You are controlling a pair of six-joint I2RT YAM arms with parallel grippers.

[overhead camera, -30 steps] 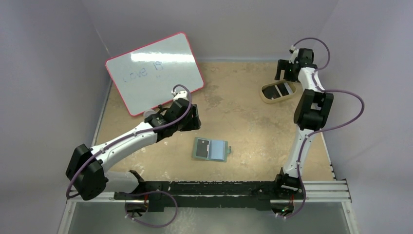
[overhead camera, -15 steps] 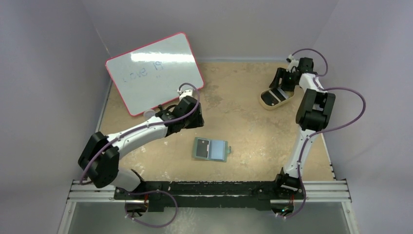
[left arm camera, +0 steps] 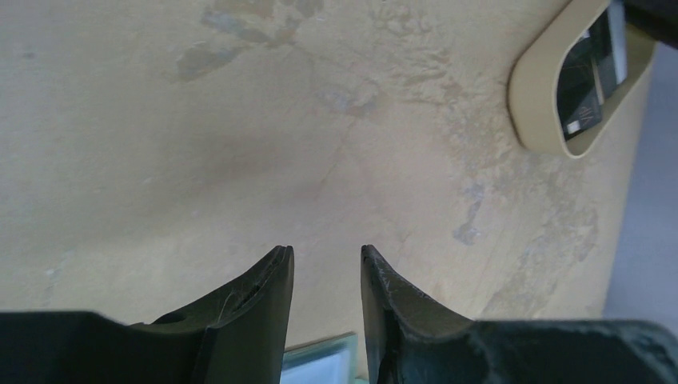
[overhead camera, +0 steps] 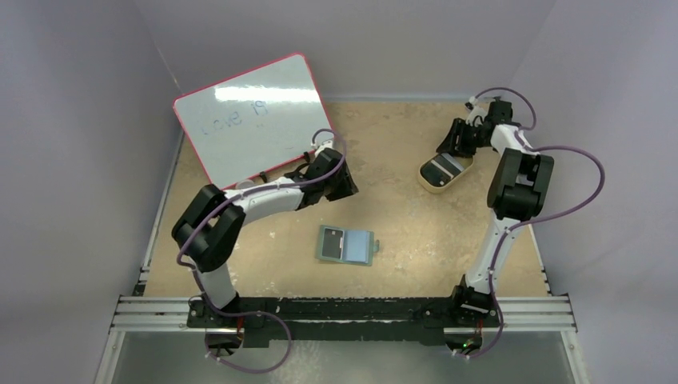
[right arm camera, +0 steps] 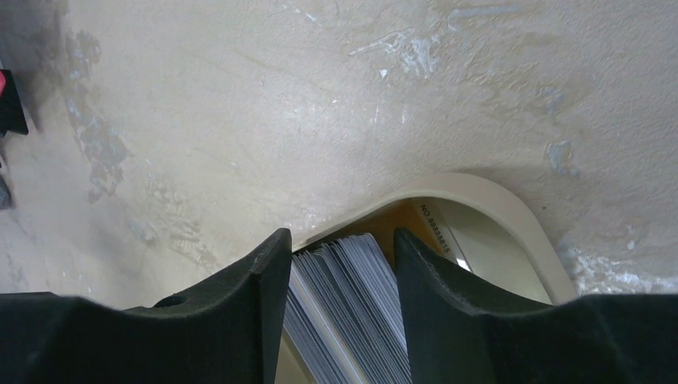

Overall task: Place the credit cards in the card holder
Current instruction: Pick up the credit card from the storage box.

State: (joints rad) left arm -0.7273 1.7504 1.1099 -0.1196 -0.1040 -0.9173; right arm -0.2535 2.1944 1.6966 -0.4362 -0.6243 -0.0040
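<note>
L fingers (left arm camera: 272, 288) hang over bare worktop (overhead camera: 400, 212), part spread, nothing btwn them. Card holder (overhead camera: 345, 245) lies open on worktop just nearer the arm bases, well apart from tan tray (right arm camera: 500, 202). R fingers (right arm camera: 264, 272) dip into tray, straddling grey credit cards (right arm camera: 344, 296) stacked inside; can't tell if clamped on them or just alongside. Whiteboard (overhead camera: 252, 116) leans at back L.
</note>
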